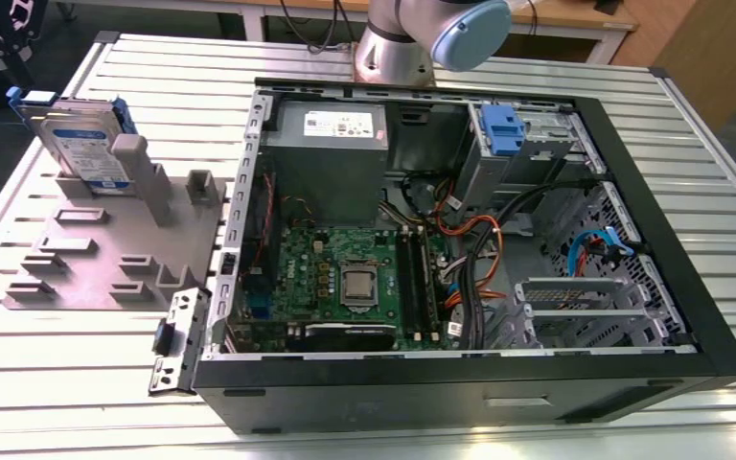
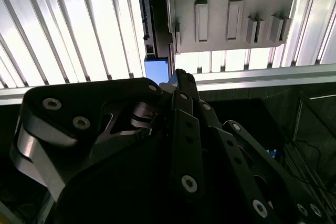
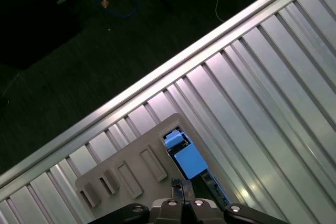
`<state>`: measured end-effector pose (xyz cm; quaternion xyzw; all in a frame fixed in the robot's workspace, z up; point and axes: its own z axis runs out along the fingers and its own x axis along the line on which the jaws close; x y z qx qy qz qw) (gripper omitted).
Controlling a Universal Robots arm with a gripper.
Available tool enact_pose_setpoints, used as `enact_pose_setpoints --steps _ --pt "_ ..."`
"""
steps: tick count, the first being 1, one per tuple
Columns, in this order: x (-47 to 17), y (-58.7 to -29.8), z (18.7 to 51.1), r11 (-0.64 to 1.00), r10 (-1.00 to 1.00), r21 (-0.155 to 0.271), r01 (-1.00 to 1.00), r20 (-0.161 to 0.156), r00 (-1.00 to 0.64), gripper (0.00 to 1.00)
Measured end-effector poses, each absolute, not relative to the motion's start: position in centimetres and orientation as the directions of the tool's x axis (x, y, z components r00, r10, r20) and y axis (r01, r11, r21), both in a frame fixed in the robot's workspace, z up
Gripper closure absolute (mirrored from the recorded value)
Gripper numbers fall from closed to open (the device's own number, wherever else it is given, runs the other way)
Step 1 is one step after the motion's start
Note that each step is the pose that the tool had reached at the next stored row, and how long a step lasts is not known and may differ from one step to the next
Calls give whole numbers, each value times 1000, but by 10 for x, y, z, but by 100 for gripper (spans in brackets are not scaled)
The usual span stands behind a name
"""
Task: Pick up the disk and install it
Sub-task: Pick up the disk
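Claw [image 3: 179, 186] clenched, tips together, nothing in it. Just past the tips & below: disk [image 3: 185, 157], standing on edge in a slot of the grey rack [image 3: 126, 174], blue carrier edge up, untouched. Rack sits on the slatted table [image 3: 252, 77]. Farther off, beyond the rack: open PC case [image 1: 471, 240]. Step, I'd say: approach for pick-up, install not begun. Grasp calls for tips parted & set astride the carrier edge.
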<state>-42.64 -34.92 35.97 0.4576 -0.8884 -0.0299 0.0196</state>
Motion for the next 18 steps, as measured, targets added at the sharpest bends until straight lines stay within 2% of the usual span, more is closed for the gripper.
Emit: enact_pose_setpoints --steps 7,18 --pt "-426 -349 359 576 -817 71 -814 8 -577 89" --pt "-427 -349 358 485 -874 70 -872 7 -486 89"
